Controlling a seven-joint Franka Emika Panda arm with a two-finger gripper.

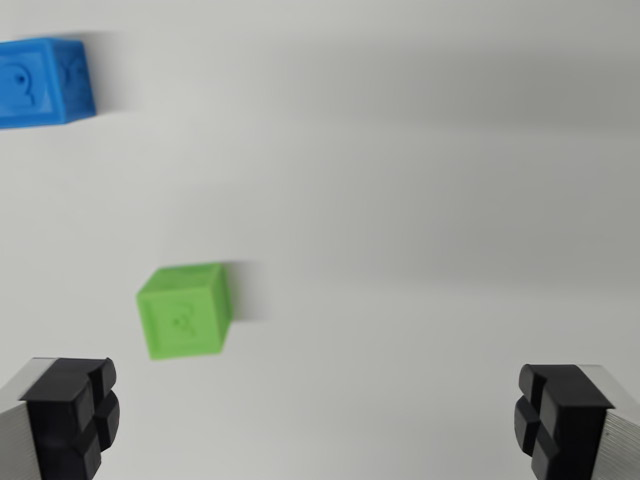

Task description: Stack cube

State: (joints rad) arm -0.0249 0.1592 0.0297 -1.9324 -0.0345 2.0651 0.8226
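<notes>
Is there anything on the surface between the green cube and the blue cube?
No. In the wrist view the white surface between the green cube and the blue cube is bare; they sit well apart.

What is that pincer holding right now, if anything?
Nothing. The pincer is wide open and empty; the green cube and the blue cube sit apart on the table.
</notes>
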